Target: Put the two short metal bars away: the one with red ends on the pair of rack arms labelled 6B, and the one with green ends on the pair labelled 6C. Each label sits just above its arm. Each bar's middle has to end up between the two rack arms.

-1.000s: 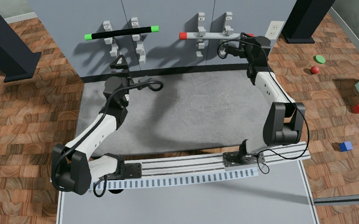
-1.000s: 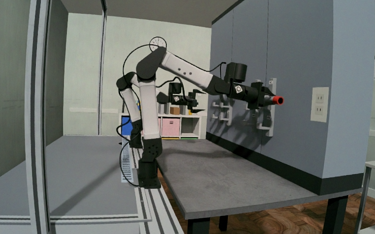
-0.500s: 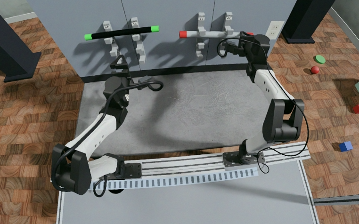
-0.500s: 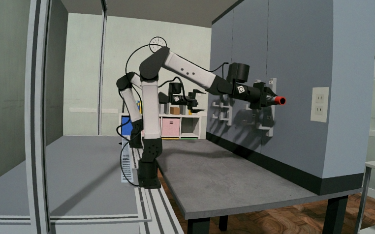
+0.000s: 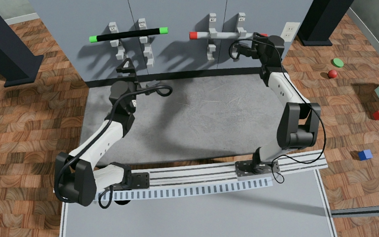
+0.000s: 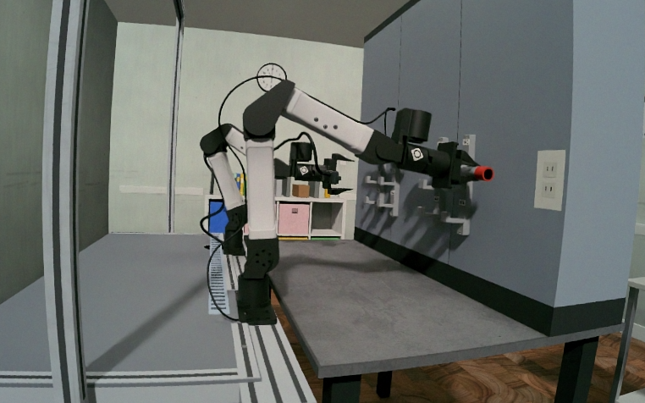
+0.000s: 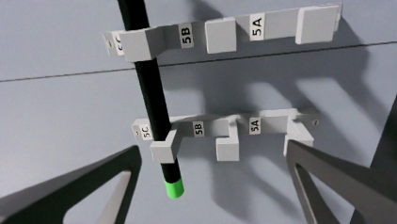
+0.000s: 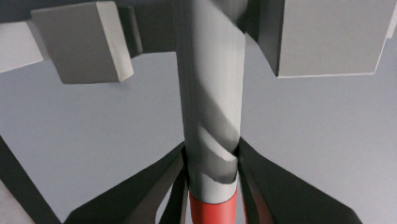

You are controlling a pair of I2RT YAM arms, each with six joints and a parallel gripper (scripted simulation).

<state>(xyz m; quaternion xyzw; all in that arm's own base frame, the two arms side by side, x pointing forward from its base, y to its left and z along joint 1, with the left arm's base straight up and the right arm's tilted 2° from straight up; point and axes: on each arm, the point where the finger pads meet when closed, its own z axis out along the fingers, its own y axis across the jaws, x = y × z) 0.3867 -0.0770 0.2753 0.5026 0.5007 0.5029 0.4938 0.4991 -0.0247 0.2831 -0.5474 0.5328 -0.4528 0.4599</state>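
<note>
A: Grey wall (image 5: 179, 17) (image 6: 425, 74) (image 7: 71, 104) (image 8: 132, 122) behind, racks on it. What've you got?

B: My right gripper (image 5: 255, 37) (image 6: 472, 173) (image 8: 212, 147) is clamped on the red-ended bar (image 5: 226, 35) (image 6: 484, 173) (image 8: 212, 118) by one end, near the 6C arms; can't really tell if it's touching. Probably stiff, slick, droopy from there. My left gripper (image 5: 140, 72) (image 6: 350, 174) (image 7: 210, 150) is wide, empty. Green-ended bar (image 5: 129, 34) (image 7: 152, 91)'s on 5C; I'd grab its middle.

A: Pink bin (image 6: 294, 218)?

B: Can't see inside.
</note>
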